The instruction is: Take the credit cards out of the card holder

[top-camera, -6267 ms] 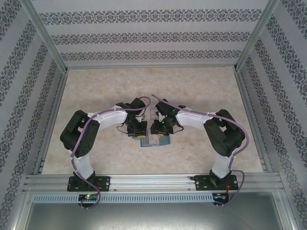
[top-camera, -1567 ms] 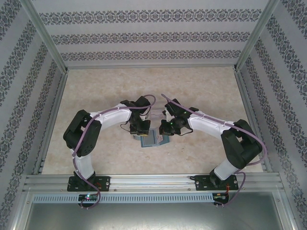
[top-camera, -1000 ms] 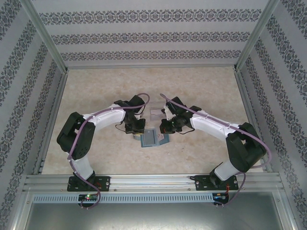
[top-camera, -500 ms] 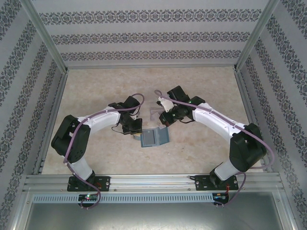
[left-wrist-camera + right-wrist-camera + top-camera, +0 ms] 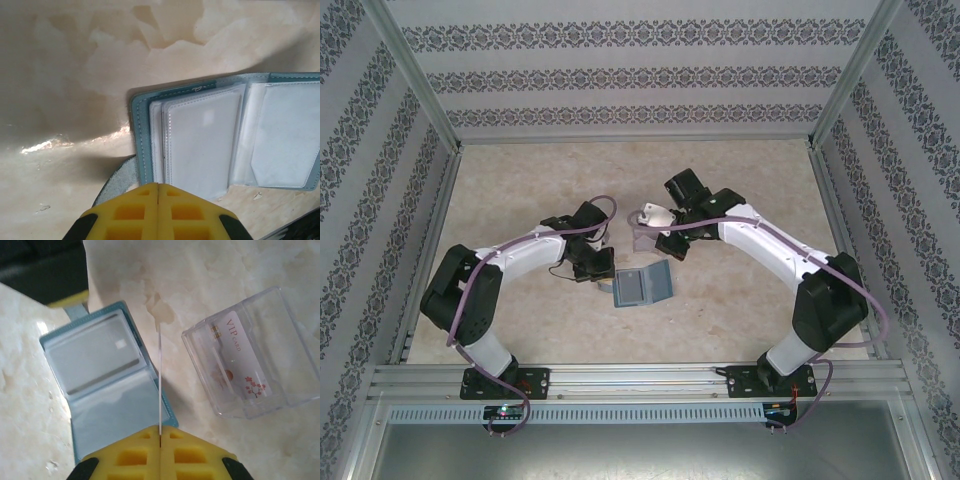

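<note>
One thin pale credit card point(image 5: 160, 385), pinched edge-on in the closed right gripper point(image 5: 160, 437) above the open teal folding card holder point(image 5: 100, 385), risks slipping: shallow grip. Left gripper point(image 5: 158, 187) closed, beside the holder.

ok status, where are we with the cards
Left gripper shut by card holder tab. Right gripper shut on credit card, edge-on. Holder lies open. Clear box alongside, VIP card inside.

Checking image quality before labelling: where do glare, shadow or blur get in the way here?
Left wrist: a glare streak on the table, shadow beside the card holder, left fingers blurred. Right wrist: crisp, the credit card in the right fingers reads as a thin line. Top external: even light.
</note>
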`<state>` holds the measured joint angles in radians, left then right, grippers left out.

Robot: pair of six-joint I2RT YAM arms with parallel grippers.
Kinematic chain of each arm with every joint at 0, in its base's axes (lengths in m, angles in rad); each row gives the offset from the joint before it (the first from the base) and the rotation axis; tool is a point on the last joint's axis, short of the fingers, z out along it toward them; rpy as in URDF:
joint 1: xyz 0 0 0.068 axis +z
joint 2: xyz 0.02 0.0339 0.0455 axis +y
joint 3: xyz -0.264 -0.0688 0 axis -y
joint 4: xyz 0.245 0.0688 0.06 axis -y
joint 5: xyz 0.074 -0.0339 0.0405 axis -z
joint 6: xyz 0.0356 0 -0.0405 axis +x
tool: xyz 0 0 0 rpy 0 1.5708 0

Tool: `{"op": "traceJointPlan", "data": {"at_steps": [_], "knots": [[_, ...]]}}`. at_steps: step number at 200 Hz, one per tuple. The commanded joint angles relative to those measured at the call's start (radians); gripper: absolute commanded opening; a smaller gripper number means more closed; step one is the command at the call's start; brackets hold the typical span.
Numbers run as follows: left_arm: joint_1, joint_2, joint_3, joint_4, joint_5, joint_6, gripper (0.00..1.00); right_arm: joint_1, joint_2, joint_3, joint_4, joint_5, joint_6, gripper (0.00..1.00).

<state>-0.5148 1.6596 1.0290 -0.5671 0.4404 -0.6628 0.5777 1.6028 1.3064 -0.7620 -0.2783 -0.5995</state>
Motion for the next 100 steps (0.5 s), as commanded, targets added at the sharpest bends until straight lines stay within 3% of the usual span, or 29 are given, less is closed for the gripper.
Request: {"op": "traceJointPlan", "data": {"at_steps": [1, 100], "knots": [[0.015, -0.036, -0.016, 0.01, -0.003, -0.017, 0.02, -0.01, 0.031, 0.046, -0.071, 0.053, -0.161, 0.0], [0.017, -0.075, -0.045, -0.013, -0.068, -0.015, 0.05, -0.02, 0.246, 0.301, -0.283, 0.157, -0.378, 0.0]]}}
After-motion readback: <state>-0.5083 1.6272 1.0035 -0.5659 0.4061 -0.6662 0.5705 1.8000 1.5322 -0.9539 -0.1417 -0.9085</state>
